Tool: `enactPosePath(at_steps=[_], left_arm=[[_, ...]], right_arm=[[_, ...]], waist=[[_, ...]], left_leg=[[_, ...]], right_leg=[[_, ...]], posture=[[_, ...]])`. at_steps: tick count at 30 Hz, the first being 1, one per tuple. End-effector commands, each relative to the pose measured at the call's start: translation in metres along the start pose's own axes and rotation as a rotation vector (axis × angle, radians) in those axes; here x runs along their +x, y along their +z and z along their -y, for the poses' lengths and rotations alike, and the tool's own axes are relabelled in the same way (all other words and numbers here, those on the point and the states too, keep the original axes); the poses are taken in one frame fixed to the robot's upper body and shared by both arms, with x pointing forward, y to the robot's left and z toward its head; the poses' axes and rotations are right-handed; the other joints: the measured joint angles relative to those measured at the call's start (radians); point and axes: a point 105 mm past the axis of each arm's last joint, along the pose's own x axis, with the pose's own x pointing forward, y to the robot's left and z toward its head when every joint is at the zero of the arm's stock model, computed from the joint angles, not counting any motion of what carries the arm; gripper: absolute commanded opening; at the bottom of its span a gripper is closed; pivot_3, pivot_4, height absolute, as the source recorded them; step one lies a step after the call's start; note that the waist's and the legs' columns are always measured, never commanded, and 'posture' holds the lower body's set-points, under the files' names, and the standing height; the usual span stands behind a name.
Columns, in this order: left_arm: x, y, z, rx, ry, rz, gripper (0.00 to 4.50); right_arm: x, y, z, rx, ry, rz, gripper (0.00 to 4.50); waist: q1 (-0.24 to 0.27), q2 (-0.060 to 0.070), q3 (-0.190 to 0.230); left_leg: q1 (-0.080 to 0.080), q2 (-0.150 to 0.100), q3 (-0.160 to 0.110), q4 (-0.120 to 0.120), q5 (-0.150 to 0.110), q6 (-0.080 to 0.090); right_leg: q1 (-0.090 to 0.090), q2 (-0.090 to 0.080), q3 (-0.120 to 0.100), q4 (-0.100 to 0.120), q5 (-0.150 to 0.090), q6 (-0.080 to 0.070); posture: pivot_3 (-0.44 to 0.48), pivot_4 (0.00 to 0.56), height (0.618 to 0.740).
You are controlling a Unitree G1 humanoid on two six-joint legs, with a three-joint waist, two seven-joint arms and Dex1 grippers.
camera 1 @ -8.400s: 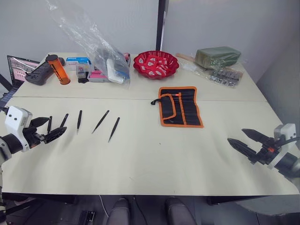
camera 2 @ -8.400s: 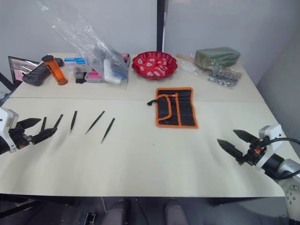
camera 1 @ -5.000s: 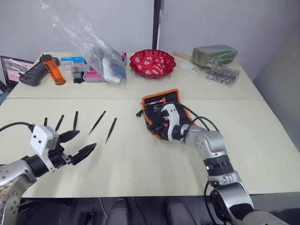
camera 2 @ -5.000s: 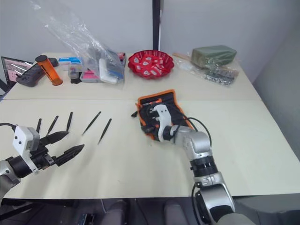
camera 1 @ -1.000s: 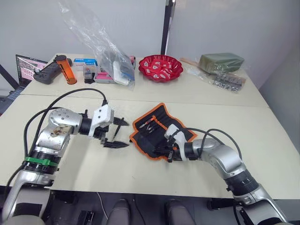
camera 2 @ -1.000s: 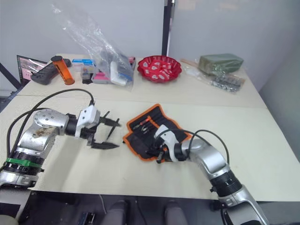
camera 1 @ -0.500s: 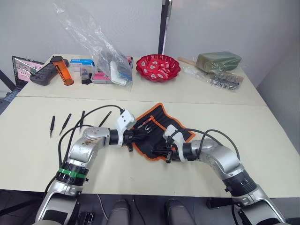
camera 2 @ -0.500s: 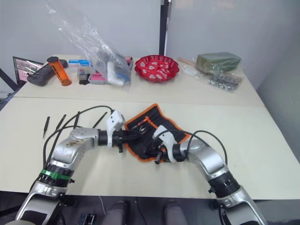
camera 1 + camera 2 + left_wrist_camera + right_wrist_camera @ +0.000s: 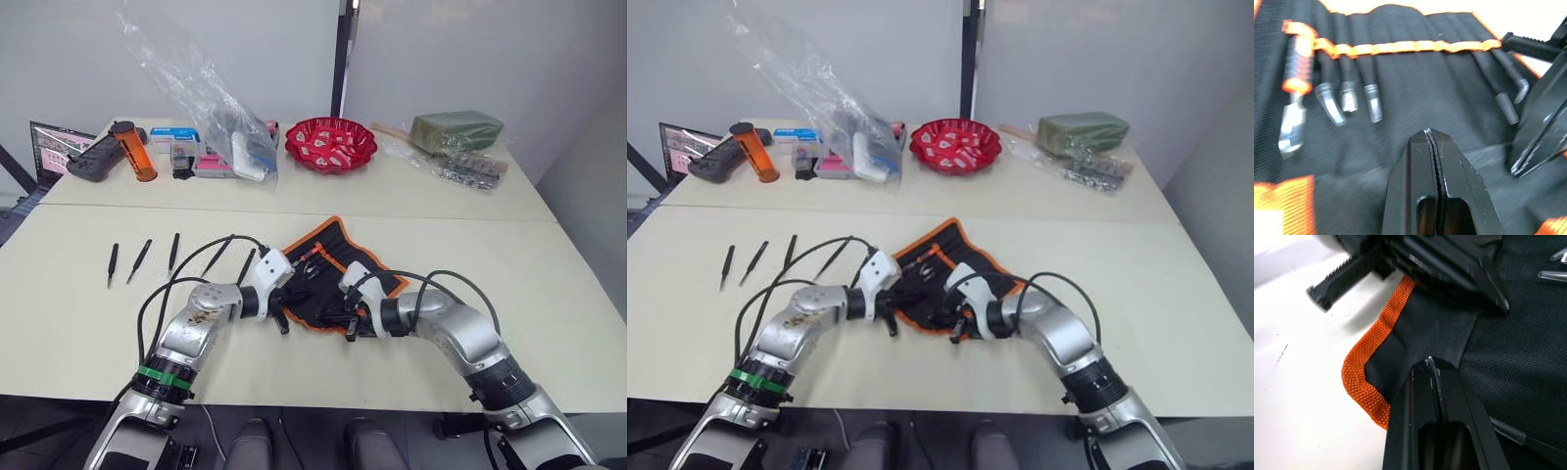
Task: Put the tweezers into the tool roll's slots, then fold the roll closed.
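Note:
The tool roll [image 9: 338,266] lies open at the table's middle, black with orange edging [image 9: 1364,382], and capped slim tools [image 9: 1347,98] sit in its slots. Several black tweezers [image 9: 142,259] lie in a row on the table, left of the roll. My left gripper [image 9: 287,299] is shut, with its tips [image 9: 1428,133] on the roll's inner fabric and nothing seen between them. Just to its right, my right gripper [image 9: 328,315] is shut on the roll's fabric near an orange corner [image 9: 1430,361].
Along the back of the table stand a red bowl [image 9: 331,142], a clear plastic bag [image 9: 211,98], an orange cylinder [image 9: 134,149], a black controller [image 9: 93,157] and a green packet [image 9: 456,129]. Both arms' cables loop over the table beside the roll.
My left gripper has come from beside the tweezers onto the roll and gone from wide open to shut. The right gripper has come from the right onto the roll near its front edge and gone from wide open to shut.

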Motion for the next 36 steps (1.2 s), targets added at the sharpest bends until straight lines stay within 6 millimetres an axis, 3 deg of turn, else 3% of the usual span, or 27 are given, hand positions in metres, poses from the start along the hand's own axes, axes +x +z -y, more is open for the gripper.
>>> enactPosePath(at_steps=[1,9,17,20,23,26,29,36], left_arm=[[-0.023,-0.017,-0.028,-0.039,0.126,-0.049,0.01],[-0.034,-0.005,-0.046,-0.019,0.199,0.004,0.01],[-0.055,0.043,-0.073,-0.003,0.344,0.147,0.01],[-0.053,0.062,-0.062,-0.027,0.291,0.228,0.01],[-0.044,0.077,-0.037,-0.047,0.177,0.295,0.01],[-0.03,0.068,-0.016,-0.04,0.101,0.25,0.01],[-0.018,0.052,-0.008,-0.045,0.085,0.193,0.01],[-0.011,0.001,-0.024,-0.109,0.183,0.07,0.01]], right_arm=[[-0.004,-0.047,0.014,0.085,-0.077,-0.171,0.0],[-0.006,-0.046,0.015,0.08,-0.074,-0.169,0.0],[-0.009,-0.049,0.016,0.08,-0.076,-0.176,0.0],[-0.008,-0.044,0.016,0.075,-0.07,-0.157,0.0],[-0.008,-0.038,0.014,0.064,-0.059,-0.134,0.0],[-0.007,-0.035,0.013,0.056,-0.054,-0.122,0.0],[-0.006,-0.03,0.012,0.045,-0.048,-0.108,0.0],[-0.009,-0.012,0.012,-0.007,-0.046,-0.043,0.0]], waist=[[0.001,0.001,-0.001],[0.001,0.001,-0.001],[0.008,0.001,-0.001],[0.007,0.001,-0.001],[0.006,0.0,-0.001],[0.004,0.001,-0.001],[0.004,0.001,-0.001],[0.002,0.001,-0.001]], left_leg=[[0.0,0.0,0.0,0.0,0.0,0.0],[0.0,0.0,0.0,0.0,0.0,0.0],[0.0,0.0,0.0,-0.001,0.0,0.0],[-0.001,-0.001,0.0,-0.001,0.0,0.0],[-0.002,-0.001,0.0,-0.001,0.0,0.0],[-0.004,-0.001,0.0,-0.001,0.0,0.0],[-0.004,-0.001,0.0,-0.001,0.0,0.0],[-0.007,-0.001,0.0,-0.001,0.0,0.0]], right_leg=[[0.0,0.0,0.0,0.0,0.0,0.0],[0.0,0.0,0.0,-0.001,-0.001,-0.002],[-0.002,0.0,0.0,-0.006,0.0,-0.001],[0.0,-0.001,0.0,-0.011,0.0,0.0],[0.001,-0.001,0.0,-0.011,0.002,0.003],[0.0,-0.001,0.0,-0.01,0.003,0.005],[0.0,-0.001,0.0,-0.01,0.004,0.006],[-0.003,-0.001,0.0,-0.01,0.002,0.003]], posture=[[0.0,0.15,0.74],[0.0,0.15,0.74],[0.0,0.15,0.74],[0.0,0.15,0.74],[0.0,0.15,0.74],[0.0,0.15,0.74],[0.0,0.15,0.74],[0.0,0.15,0.74]])
